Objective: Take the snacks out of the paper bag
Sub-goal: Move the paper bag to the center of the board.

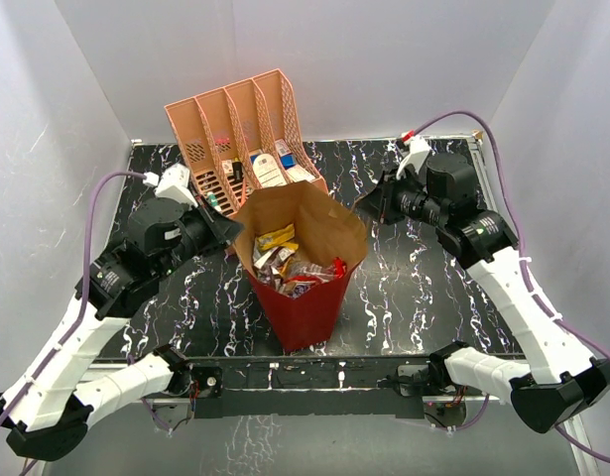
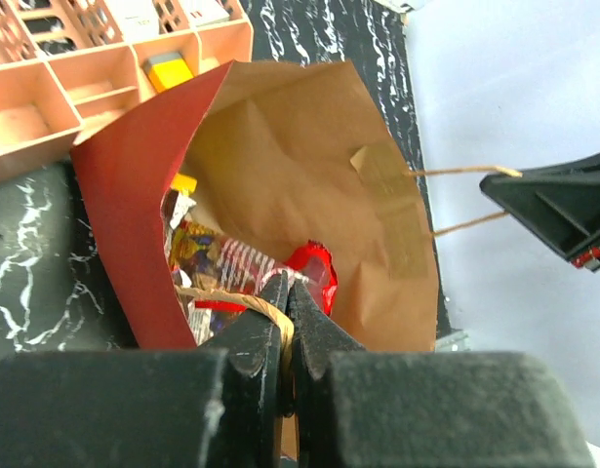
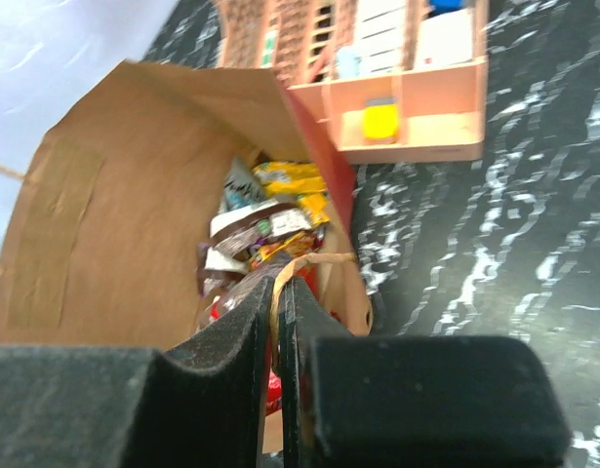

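The paper bag (image 1: pixel 305 307), red outside and kraft brown inside, stands upright mid-table with its mouth open. Snacks (image 1: pixel 293 263) fill it: a shiny red bag (image 2: pixel 314 268), a yellow pack (image 3: pixel 295 180), a dark brown pack (image 3: pixel 251 229). My left gripper (image 1: pixel 230 230) is at the bag's left rim, shut (image 2: pixel 288 285) on a tan cord handle (image 2: pixel 235 298). My right gripper (image 1: pixel 369 203) is at the right rim, shut (image 3: pixel 280 283) on the other cord handle (image 3: pixel 320 258). The handles hold the mouth spread.
A salmon-pink slotted organizer (image 1: pixel 240 129) with small boxes and cards lies just behind the bag, close to its back rim. White walls enclose the black marbled table (image 1: pixel 424 288) on three sides.
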Action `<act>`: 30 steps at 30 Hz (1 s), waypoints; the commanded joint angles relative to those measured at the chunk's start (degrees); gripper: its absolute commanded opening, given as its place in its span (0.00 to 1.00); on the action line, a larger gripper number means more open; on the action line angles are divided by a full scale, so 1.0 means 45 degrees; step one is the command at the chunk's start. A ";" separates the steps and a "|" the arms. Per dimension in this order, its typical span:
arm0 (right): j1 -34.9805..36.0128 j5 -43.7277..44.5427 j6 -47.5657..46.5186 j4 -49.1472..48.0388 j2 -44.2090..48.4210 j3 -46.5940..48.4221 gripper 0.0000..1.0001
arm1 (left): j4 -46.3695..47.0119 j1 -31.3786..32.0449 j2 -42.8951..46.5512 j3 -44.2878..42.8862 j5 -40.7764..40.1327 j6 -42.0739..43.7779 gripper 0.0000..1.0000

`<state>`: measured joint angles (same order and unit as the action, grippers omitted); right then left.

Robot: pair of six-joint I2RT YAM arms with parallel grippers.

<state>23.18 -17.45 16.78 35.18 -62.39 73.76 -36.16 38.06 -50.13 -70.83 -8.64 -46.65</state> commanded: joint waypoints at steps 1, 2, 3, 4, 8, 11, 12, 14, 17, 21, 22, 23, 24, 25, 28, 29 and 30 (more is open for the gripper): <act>0.0111 -0.3102 0.1207 -0.1935 0.0105 -0.0218 0.09 | 0.0098 -0.0002 -0.0098 -0.1974 -0.1520 0.1336 0.00; 0.0204 -0.3381 0.1433 -0.2172 0.0140 -0.0375 0.09 | -0.0112 -0.0011 -0.0223 -0.2349 -0.1681 0.1538 0.00; 0.0330 -0.3579 0.1656 -0.2419 0.0203 -0.0550 0.09 | -0.0312 -0.0003 -0.0356 -0.2737 -0.1820 0.1720 0.00; 0.0495 -0.3697 0.1823 -0.2738 0.0270 -0.0751 0.09 | -0.0478 -0.0012 -0.0478 -0.3106 -0.1938 0.1938 0.00; 0.1130 -0.3553 0.2122 -0.3350 0.0436 -0.1202 0.09 | -0.0551 0.0008 -0.0772 -0.4009 -0.1823 0.2721 0.00; 0.1158 -0.2823 0.2317 -0.3224 0.0633 -0.1701 0.09 | -0.0136 0.0000 -0.0877 -0.4034 -0.1087 0.3127 0.00; 0.1158 -0.2467 0.2343 -0.3066 0.0741 -0.1925 0.09 | 0.0076 -0.0001 -0.0914 -0.3944 -0.0725 0.3249 0.00; 0.1158 -0.1773 0.2310 -0.2666 0.0951 -0.2357 0.09 | 0.0576 -0.0002 -0.0966 -0.3655 0.0039 0.3455 0.00; 0.1158 -0.1177 0.2171 -0.2175 0.1386 -0.3136 0.09 | 0.1345 -0.0002 -0.1116 -0.3088 0.1169 0.3623 0.00; 0.1153 -0.0185 0.1955 -0.1487 0.2100 -0.3846 0.10 | 0.2130 0.0004 -0.1386 -0.2511 0.2407 0.3602 0.00; 0.1157 0.0067 0.1897 -0.1316 0.2257 -0.3995 0.10 | 0.2378 -0.0001 -0.1446 -0.2379 0.2739 0.3565 0.00; 0.1158 0.0350 0.1863 -0.1158 0.2401 -0.4106 0.10 | 0.2597 -0.0002 -0.1508 -0.2260 0.3056 0.3502 0.00; 0.1158 0.0596 0.1842 -0.1008 0.2544 -0.4203 0.10 | 0.2827 -0.0002 -0.1586 -0.2148 0.3384 0.3435 0.00; 0.1158 0.0886 0.1839 -0.0877 0.2667 -0.4283 0.10 | 0.3047 0.0003 -0.1662 -0.2065 0.3674 0.3371 0.00; 0.1148 0.1223 0.1838 -0.0647 0.2970 -0.4508 0.10 | 0.3645 -0.0002 -0.1923 -0.1854 0.4469 0.3096 0.00; 0.1156 0.1256 0.1863 -0.0649 0.3052 -0.4600 0.11 | 0.3820 -0.0002 -0.2017 -0.1799 0.4734 0.2975 0.00; 0.1155 0.1287 0.1890 -0.0637 0.3094 -0.4653 0.11 | 0.3993 -0.0002 -0.2114 -0.1751 0.4885 0.2866 0.00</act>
<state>28.45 -15.03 25.58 33.43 -50.35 53.45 -29.19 38.04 -59.46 -78.43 6.42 -32.36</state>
